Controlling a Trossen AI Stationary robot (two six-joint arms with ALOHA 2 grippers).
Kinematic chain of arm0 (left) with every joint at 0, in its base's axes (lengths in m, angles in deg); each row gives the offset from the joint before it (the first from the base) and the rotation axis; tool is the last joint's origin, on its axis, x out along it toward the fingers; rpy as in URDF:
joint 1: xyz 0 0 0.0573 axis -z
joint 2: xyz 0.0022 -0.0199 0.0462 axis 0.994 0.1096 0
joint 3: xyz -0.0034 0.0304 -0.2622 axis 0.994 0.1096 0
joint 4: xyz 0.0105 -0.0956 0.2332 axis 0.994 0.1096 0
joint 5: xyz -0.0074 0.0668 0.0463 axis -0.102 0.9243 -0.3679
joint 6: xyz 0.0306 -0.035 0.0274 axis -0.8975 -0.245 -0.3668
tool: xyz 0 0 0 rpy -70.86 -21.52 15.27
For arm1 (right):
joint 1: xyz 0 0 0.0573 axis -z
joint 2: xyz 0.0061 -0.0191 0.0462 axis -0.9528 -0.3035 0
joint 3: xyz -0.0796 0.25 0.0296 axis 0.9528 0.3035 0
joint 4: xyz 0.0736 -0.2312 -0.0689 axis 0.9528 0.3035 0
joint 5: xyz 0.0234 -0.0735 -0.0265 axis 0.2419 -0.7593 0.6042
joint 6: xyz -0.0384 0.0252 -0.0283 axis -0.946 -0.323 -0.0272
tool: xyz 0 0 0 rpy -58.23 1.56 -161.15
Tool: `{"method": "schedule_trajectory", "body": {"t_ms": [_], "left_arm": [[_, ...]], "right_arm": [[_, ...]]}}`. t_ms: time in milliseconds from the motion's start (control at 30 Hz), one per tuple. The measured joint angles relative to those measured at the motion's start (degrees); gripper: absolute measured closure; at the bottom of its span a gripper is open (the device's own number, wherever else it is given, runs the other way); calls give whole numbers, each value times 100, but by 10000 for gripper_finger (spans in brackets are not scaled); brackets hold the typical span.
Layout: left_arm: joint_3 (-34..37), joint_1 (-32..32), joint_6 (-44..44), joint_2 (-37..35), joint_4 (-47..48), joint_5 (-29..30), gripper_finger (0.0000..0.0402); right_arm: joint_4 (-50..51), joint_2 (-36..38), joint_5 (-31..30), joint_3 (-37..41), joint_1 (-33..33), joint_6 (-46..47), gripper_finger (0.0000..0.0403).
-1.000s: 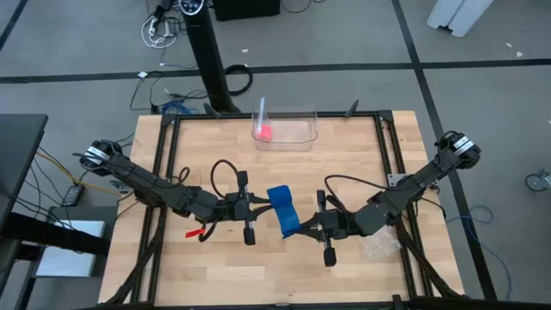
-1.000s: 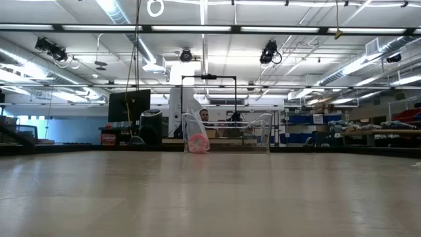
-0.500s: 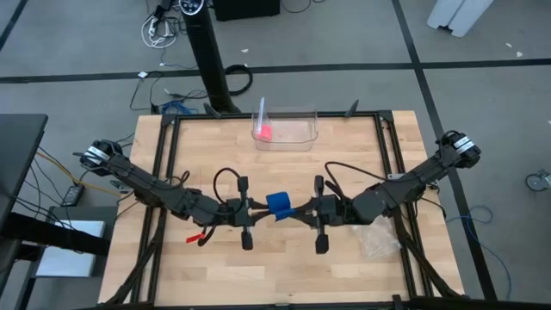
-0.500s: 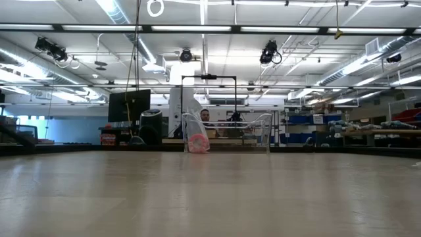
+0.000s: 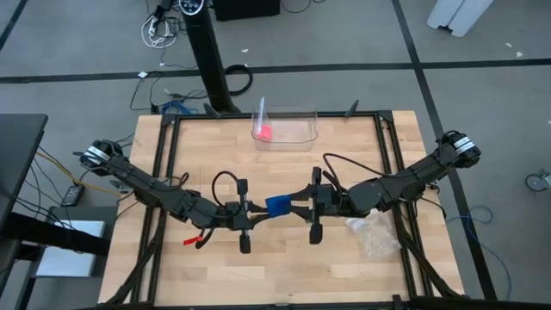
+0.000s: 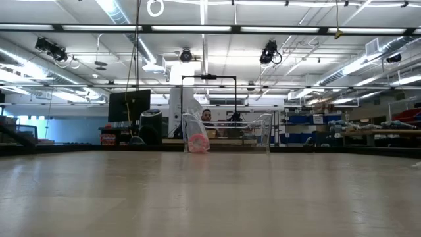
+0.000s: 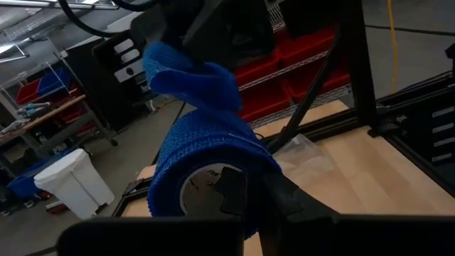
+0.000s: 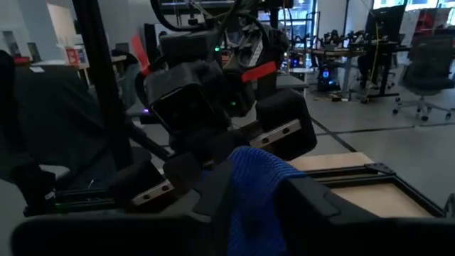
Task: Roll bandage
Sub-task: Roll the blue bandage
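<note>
- The bandage [image 5: 277, 205] sits between my two pincers, lifted off the surface [image 5: 344, 164], on the near side of the clear bin [image 5: 287, 127] and well apart from it; most of it is already wound into a small blue cylinder, with a loose tail running off toward my right arm
- My left pincer [image 7: 245, 195] is closed narrow on the roll's end face; in the left wrist view its dark fingers press against the core, with the wound layers bulging round them
- My right pincer [image 8: 245, 192] has the blue tail lying between its jaws; I cannot tell whether they grip the fabric or only cradle it
- I judge it very light, soft and stretchy; the crinkled weave looks grippy rather than slick, so it should not slide out, but it will squash and deform under a hard pinch
- Nothing fragile here; the risk, as I read it, is slack: a loose tail would let the outer turns spring open
- Best hold, I think: the roll by its core, as my left has it; the tail close to the roll and across its full width, so tension stays even
- The crumpled plastic bag [image 5: 372, 237] lies beside my right arm, farther from the bin than the roll
</note>
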Motion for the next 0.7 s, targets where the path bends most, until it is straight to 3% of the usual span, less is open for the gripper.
{"method": "schedule_trajectory", "body": {"t_ms": [300, 700], "left_arm": [[0, 2, 23, 2, 18, -264, 384], [-7, -2, 39, 170, -51, -433, 384]], "right_arm": [[-243, 0, 77, 0, 17, 112, 251], [-328, -12, 268, 0, 193, 299, 248]]}}
